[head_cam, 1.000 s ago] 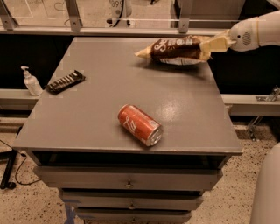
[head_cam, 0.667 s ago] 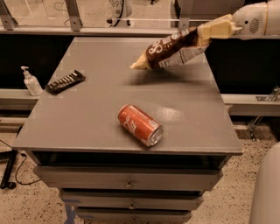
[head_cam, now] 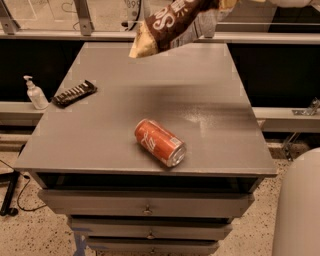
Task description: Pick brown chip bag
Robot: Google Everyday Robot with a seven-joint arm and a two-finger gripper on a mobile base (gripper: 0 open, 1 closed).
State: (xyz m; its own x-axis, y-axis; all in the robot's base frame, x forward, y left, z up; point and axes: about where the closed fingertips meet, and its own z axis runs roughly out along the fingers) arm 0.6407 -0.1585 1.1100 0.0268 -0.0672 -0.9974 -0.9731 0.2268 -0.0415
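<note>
chip bag (head_cam: pixel 175 22): in the air above surface (head_cam: pixel 215 125), tilted
gripper (head_cam: pixel 227 4): top edge, fingers holding bag's upper end
can (head_cam: pixel 160 142): on its side

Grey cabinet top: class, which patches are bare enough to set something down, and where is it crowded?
Bare: the right half, right of the red soda can; the middle between can and black ridged packet; the front-left corner. Crowded: above the back edge, where the brown chip bag hangs below the gripper at the view's top.

My white gripper (head_cam: pixel 295 2) is past the flat grey table's (head_cam: pixel 210 100) far right corner. Crinkly dark-brown chip bag (head_cam: pixel 172 22): tan-yellow end, white lettering. Shiny red can (head_cam: pixel 160 142).
</note>
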